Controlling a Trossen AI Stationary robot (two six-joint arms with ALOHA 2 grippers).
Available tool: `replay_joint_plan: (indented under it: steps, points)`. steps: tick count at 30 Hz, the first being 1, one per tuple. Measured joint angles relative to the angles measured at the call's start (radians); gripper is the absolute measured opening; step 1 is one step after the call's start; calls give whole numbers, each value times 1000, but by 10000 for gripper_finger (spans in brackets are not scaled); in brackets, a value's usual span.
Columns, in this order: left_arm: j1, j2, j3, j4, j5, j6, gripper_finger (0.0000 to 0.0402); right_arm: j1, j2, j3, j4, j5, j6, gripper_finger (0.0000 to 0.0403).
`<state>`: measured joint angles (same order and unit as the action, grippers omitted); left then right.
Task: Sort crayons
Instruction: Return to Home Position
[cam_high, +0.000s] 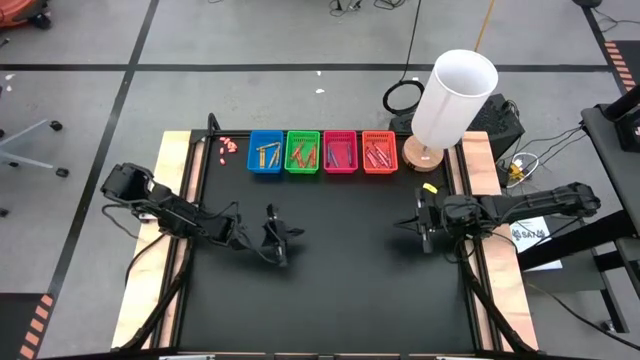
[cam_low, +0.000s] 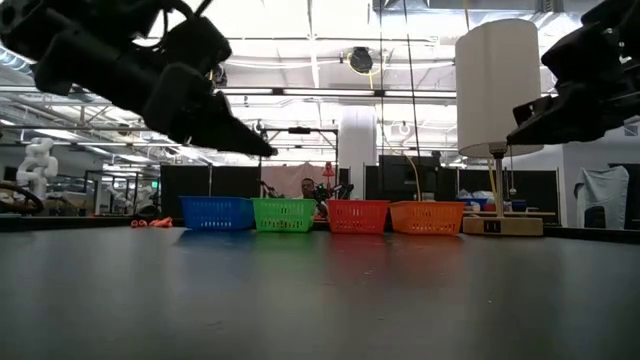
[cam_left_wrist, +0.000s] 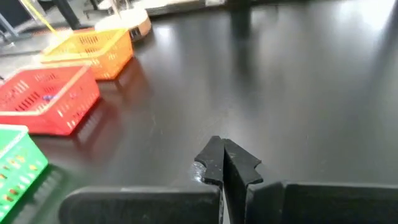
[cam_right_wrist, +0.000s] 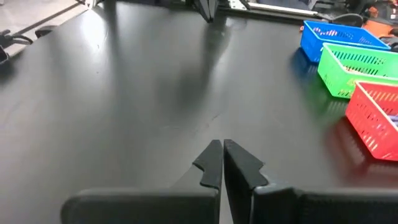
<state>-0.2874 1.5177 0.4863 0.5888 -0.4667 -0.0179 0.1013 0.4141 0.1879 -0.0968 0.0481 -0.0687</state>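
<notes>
The crayons lie inside four small baskets in a row at the table's far edge: blue (cam_high: 265, 152), green (cam_high: 302, 152), pink (cam_high: 340, 152) and orange (cam_high: 379, 152). Their bottoms rest on the black tabletop. My left gripper (cam_high: 279, 252) hangs over the left middle of the table, well short of the baskets. It is shut with nothing between its fingers (cam_left_wrist: 221, 149). My right gripper (cam_high: 424, 235) hangs over the right side, also shut and empty (cam_right_wrist: 222, 146). In the low view both grippers (cam_low: 265, 150) (cam_low: 515, 118) are clear of the table.
A cluster of tiny pinkish bits (cam_high: 228, 147) lies left of the blue basket. A tall white cylinder lamp (cam_high: 455, 95) on a wooden base stands at the far right corner. Wooden rails (cam_high: 165, 230) border the black tabletop, which stretches bare between the two arms.
</notes>
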Motion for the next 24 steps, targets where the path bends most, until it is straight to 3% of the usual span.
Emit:
replay_joint_plan:
  steps: [13, 18, 24]
  points:
    - [0, -201, -297, 326, 44, 10, 0, 13, -2, -107, 214, -80, -19, 0]
    - [0, -289, -394, 378, 70, 35, 0, 20, -1, -148, 300, -131, -36, 0]
    - [1, -396, -459, 375, 125, 82, 0, 21, -2, -155, 284, -158, -25, 0]
